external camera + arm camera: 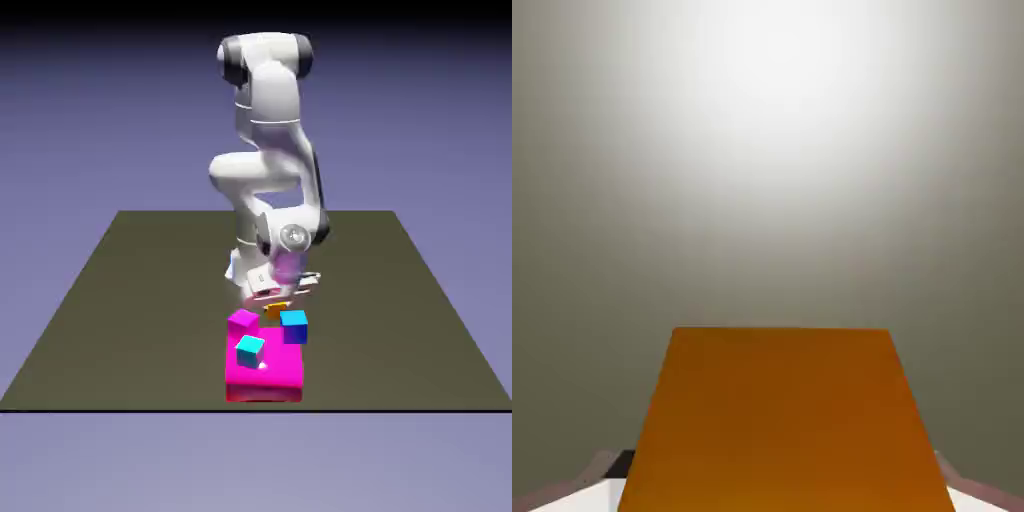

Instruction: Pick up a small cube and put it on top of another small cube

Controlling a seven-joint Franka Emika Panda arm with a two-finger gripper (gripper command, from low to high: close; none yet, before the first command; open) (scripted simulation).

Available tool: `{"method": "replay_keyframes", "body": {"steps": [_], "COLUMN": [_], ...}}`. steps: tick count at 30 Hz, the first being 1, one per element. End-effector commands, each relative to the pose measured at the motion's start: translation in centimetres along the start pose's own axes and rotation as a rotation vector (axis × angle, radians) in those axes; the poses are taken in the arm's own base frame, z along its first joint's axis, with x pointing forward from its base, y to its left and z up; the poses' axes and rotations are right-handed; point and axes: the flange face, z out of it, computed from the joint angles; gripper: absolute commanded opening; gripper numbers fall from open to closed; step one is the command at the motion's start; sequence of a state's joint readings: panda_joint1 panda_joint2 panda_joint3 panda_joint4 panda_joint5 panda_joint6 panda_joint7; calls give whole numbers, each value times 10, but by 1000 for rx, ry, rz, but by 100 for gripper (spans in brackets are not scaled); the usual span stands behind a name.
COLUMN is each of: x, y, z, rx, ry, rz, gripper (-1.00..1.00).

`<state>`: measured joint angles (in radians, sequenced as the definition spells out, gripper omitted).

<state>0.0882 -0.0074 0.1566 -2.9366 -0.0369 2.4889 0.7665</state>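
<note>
above the table (150, 330), the claw (277, 303) tilts slightly, closed around the orange cube (276, 311).

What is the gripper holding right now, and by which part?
The gripper appears to have the orange cube between its fingers, by two opposite sides; the contact itself is hidden at the hand view's bottom edge.

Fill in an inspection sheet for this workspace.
surface: dark olive tabletop, bright glare in the hand view
job's things: orange cube at the gripper; which cube is the base isn't shown
clutter: blue cube, cyan cube, magenta cube, large magenta block
grippers: one, fingers either side of the orange cube; firm grip can't be confirmed
cables: nothing seen
surroundings: plain blue-violet backdrop
</note>
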Motion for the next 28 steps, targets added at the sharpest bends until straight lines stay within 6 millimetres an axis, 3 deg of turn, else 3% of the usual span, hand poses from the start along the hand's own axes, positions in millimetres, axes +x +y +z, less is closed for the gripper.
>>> {"method": "replay_keyframes", "body": {"steps": [1, 4, 11, 18, 20, 24, 25, 26, 27, 28], "x": [-1, -3, 58, 115, 117, 134, 135, 135, 135, 132], "y": [2, 4, -9, 12, 13, 13, 14, 14, 14, 13], "z": [-9, -21, -111, -207, -211, -150, -145, -145, -145, -160], "rx": [0, 1, -56, -190, -196, -197, -196, -196, -196, -197], "ry": [0, -1, 101, 194, 196, 197, 196, 196, 196, 197], "rz": [2, 2, -328, -582, -590, -590, -590, -590, -590, -590], "gripper": [-100, -100, -100, -100, -100, -100, -100, 100, 100, 100]}}
